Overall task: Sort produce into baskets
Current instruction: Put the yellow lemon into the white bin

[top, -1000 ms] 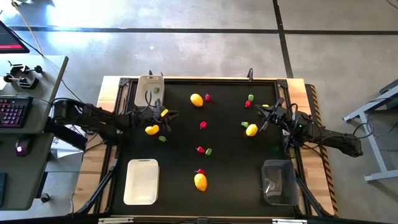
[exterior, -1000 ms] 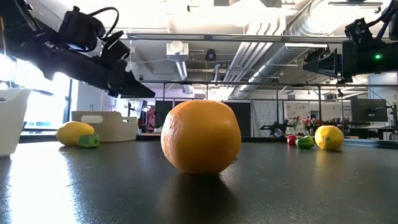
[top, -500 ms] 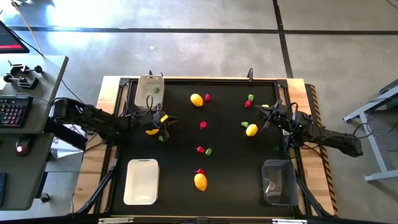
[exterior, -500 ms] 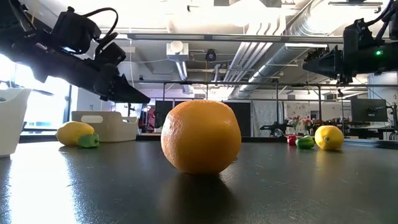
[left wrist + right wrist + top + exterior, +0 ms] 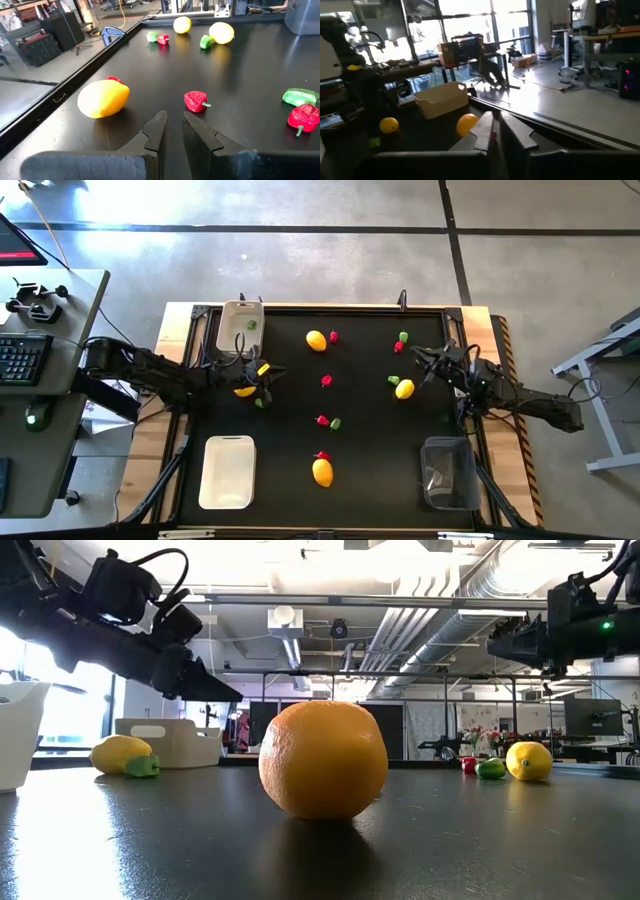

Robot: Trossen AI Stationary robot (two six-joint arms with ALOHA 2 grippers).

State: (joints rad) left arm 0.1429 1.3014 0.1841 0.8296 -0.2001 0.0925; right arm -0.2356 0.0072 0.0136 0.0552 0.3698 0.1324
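The black-topped bench (image 5: 360,440) carries three bins: a white shallow rectangular tray (image 5: 227,471) at the left near corner, a transparent greyish plastic bin (image 5: 447,472) at the right near corner, and a beige-white tub (image 5: 240,326) at the left far corner with one green piece inside. Loose produce lies scattered between them.

The left arm reaches in from the left edge. Its left hand (image 5: 258,378) hovers over a yellow-orange lemon-like oval (image 5: 244,391) just beside the beige-white tub. In the left wrist view the two dark fingers (image 5: 152,134) stand almost pressed together with a narrow gap and nothing between them.

The right arm reaches in from the right edge. Its right hand (image 5: 428,363) hangs above the bench near a second yellow oval (image 5: 404,389). Its fingers are pressed together and hold nothing.

Step in hand, as judged: pick the oval under the left hand. Spread the fingers wider than the oval's short width first, then lower. This oval's long axis runs roughly left to right across the bench, so close across the short axis at mid-body; a tip grip is likely to roll the oval out.

A small green piece (image 5: 261,403) lies just beside this oval; keep the fingers clear of it.

Remaining pieces: a yellow oval (image 5: 316,340) with a red piece (image 5: 333,336) beside it, and a near oval (image 5: 322,472).
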